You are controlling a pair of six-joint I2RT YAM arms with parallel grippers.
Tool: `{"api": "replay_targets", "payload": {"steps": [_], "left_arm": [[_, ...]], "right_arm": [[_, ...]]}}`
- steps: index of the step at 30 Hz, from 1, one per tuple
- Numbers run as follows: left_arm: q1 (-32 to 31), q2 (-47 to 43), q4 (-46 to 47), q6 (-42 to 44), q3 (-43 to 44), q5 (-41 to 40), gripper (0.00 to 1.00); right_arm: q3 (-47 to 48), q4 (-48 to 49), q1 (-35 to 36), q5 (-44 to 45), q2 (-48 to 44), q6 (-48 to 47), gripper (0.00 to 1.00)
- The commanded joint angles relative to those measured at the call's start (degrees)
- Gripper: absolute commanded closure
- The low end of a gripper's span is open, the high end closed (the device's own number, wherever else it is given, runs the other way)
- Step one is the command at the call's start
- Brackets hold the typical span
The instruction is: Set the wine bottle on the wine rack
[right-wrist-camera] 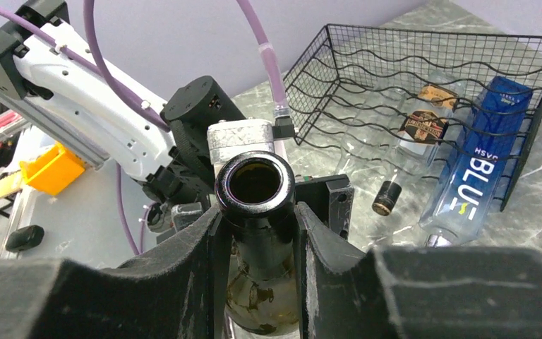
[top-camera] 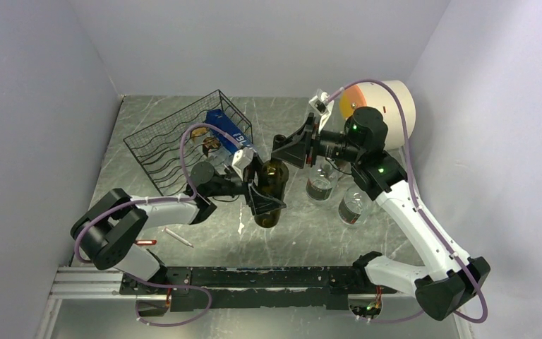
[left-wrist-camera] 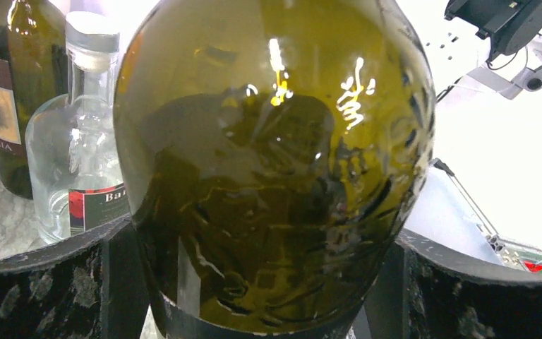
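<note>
Clamps the wine bottle [right-wrist-camera: 257, 201] by the neck with the right gripper [right-wrist-camera: 258, 240], fingers [right-wrist-camera: 190, 261] tight on both sides just under the open mouth. Flanks the same bottle's wide belly with the left gripper [left-wrist-camera: 265, 240], jaws spread wide, one finger low at each side. Can't tell whether those pads touch the glass.

Has the wine bottle roughly upright at mid-table between both grippers, not on the wine rack [top-camera: 176, 148]. Can't tell whether the base sits on the table [top-camera: 212, 240] or hangs above it.

Finds the wine rack just left of and behind the bottle, toward the back-left corner, apart from it. Inside it: a blue bottle [right-wrist-camera: 476, 166] lying down, a clear labelled bottle [right-wrist-camera: 423, 127] lying beside it.

Just right of the wine bottle: a clear bottle [left-wrist-camera: 77, 162] with a red label and a dark labelled bottle [left-wrist-camera: 0, 92], both standing.

At back right, behind the right arm: a white drum [top-camera: 388, 106] with an orange face. Near the left arm, flat on the table: a thin white stick [top-camera: 178, 237].
</note>
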Motion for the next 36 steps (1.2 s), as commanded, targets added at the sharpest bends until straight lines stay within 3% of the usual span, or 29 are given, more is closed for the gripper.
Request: {"api": "replay_targets", "payload": {"steps": [1,5,8,9,10,11,13,16,23,31,36], "left_arm": [[-1.0,-1.2,2.4,1.0,0.6,-3.2,0.05],[-1.1,-3.6,-1.6,4.8,0.4,-5.2,0.29],[-1.1,-5.9,-7.1,9.2,1.2,-6.4,0.56],[-1.1,-6.7,-8.7,11.5,1.7,-6.6,0.7],[-1.0,-7.4,-10.8,14.0,2.3,-6.7,0.85],[-1.1,-8.3,-13.5,16.5,3.0,-7.3,0.92],[-1.0,-10.1,-19.8,23.3,4.7,-8.7,0.93],[-1.0,-12.4,-29.8,32.3,7.6,-12.9,0.93],[-1.0,-14.5,-46.6,62.6,15.7,-20.8,0.93],[-1.0,-14.8,-44.1,87.6,21.8,-27.1,0.93],[-1.1,-11.9,-50.2,102.4,30.0,-31.6,0.93]], "right_arm": [[0.6,9.2,0.3,-2.2,-2.0,3.4,1.0],[1.1,7.5,0.2,-1.7,-3.1,2.3,1.0],[1.3,5.3,0.3,-0.3,-4.0,2.4,1.0],[1.3,4.2,0.3,0.4,-4.2,2.5,0.97],[1.5,2.8,0.3,1.3,-4.4,2.4,0.86],[1.7,1.3,0.3,2.3,-4.6,2.1,0.73],[2.3,-2.1,0.3,6.3,-5.3,1.5,0.45],[3.5,-6.4,0.3,11.5,-7.0,0.3,0.31],[8.6,-13.8,0.3,19.1,-10.4,-0.9,0.27],[15.7,-24.5,0.3,23.9,-10.4,-1.3,0.27],[17.1,-28.9,0.3,27.3,-10.9,-1.9,0.27]]}}
